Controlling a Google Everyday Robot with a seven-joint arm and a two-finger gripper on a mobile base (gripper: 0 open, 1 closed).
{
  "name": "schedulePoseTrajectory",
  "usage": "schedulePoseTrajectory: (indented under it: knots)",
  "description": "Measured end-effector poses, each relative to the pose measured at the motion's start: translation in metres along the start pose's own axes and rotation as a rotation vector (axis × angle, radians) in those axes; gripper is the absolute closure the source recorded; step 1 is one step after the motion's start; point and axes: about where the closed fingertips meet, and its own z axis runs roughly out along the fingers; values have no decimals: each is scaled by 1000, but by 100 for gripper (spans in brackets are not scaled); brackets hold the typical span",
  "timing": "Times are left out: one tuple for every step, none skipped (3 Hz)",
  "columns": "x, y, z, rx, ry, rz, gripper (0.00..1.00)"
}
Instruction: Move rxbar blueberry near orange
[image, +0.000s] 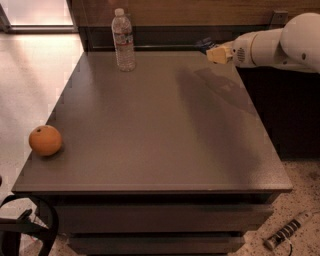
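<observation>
The flat grey-brown desk (150, 130) is showing a smooth, dull sheen. At eleven o'clock the clear plastic water bottle (124, 42) is glinting. At one o'clock the tan claw (211, 50) is pinching the dark navy-wrapped rxbar blueberry (202, 44); the round orange (45, 140) is looking matt.
</observation>
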Motion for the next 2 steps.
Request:
schedulePoseTrajectory:
  knots:
    - [-6,18,-29,-26,-9,-32,100]
    - [5,53,-57,-69,-11,-59,100]
